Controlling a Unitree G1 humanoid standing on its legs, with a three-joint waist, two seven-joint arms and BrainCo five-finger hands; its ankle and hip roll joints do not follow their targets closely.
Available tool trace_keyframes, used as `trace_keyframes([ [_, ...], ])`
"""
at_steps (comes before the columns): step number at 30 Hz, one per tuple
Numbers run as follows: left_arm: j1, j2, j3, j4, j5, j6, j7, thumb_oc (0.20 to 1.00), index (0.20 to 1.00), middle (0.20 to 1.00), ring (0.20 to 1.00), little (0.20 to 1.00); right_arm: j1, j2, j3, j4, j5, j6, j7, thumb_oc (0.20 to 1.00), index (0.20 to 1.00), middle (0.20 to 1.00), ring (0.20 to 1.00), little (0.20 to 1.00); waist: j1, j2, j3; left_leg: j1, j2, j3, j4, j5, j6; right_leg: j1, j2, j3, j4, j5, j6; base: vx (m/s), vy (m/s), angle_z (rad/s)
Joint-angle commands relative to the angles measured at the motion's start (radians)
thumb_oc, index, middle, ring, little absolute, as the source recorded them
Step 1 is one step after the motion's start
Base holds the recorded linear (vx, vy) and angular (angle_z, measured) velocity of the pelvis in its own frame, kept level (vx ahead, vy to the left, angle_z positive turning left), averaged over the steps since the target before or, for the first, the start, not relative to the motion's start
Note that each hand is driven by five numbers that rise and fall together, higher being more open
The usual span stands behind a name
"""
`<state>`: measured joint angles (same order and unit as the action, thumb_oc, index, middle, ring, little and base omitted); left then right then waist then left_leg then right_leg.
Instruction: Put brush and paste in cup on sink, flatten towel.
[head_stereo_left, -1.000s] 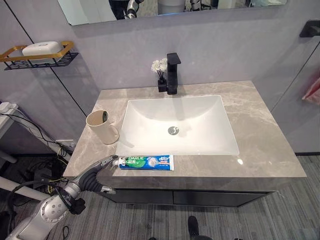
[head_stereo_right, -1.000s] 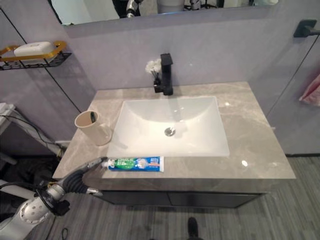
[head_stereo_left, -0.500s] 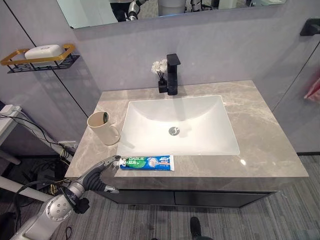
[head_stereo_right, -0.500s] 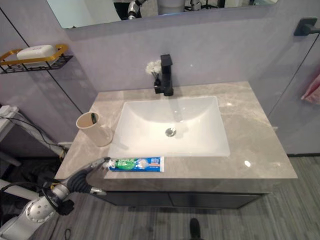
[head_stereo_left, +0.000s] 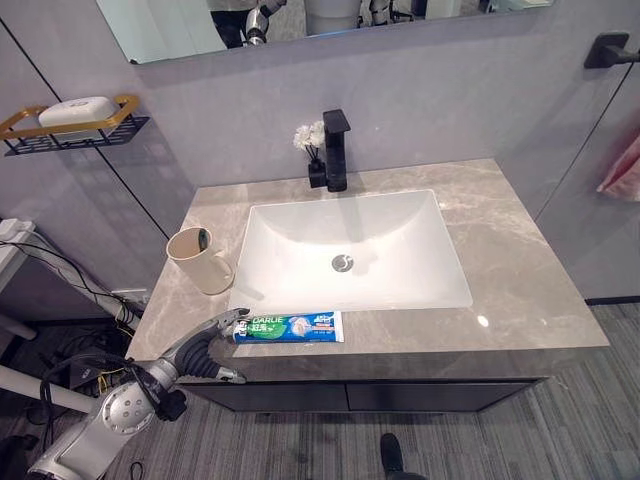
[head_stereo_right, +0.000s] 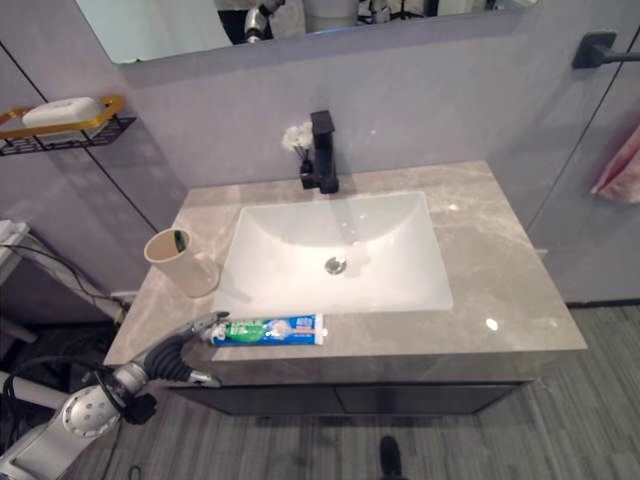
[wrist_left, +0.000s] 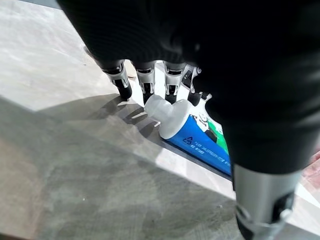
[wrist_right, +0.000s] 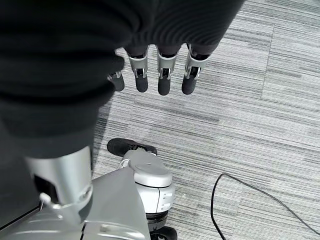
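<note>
Grey marble counter (head_stereo_left: 520, 290) with the white sink (head_stereo_left: 350, 250) set in the middle. Beige cup (head_stereo_left: 200, 260) sits left of the basin, something green poking out, probably the brush. Toothpaste tube (head_stereo_left: 290, 326) lies flat along the front edge. Left hand (head_stereo_left: 212, 340) is right at its cap end, fingers (wrist_left: 122, 82) relaxed and touching it, not gripping. Right hand (wrist_right: 160, 75) hangs loose over the floor.
</note>
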<state>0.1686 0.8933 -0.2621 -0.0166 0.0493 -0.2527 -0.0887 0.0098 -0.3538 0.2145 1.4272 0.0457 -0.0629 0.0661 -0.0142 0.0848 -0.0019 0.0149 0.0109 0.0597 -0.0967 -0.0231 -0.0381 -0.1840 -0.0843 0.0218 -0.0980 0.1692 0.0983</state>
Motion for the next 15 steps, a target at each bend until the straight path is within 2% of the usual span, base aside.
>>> trace_keyframes([
  [1, -0.073, -0.017, -0.001, -0.033, 0.022, -0.023, 0.011, 1.0, 1.0, 1.0, 1.0, 1.0, -0.059, 0.003, 0.009, 0.017, 0.019, 0.008, -0.015, 1.0, 1.0, 1.0, 1.0, 1.0, -0.035, -0.022, 0.036, -0.024, 0.014, -0.014, 0.009, -0.005, -0.016, 0.057, -0.067, 0.046, 0.011, -0.038, 0.067, 0.0, -0.007, -0.03],
  [15, -0.082, -0.055, -0.028, -0.012, 0.073, -0.009, 0.011, 1.0, 1.0, 1.0, 1.0, 1.0, -0.068, 0.009, 0.012, 0.019, 0.022, 0.008, -0.027, 1.0, 1.0, 1.0, 1.0, 1.0, -0.036, -0.032, 0.038, -0.026, 0.019, -0.006, 0.009, -0.005, -0.018, 0.056, -0.061, 0.05, 0.011, -0.041, 0.063, 0.0, 0.0, 0.0],
])
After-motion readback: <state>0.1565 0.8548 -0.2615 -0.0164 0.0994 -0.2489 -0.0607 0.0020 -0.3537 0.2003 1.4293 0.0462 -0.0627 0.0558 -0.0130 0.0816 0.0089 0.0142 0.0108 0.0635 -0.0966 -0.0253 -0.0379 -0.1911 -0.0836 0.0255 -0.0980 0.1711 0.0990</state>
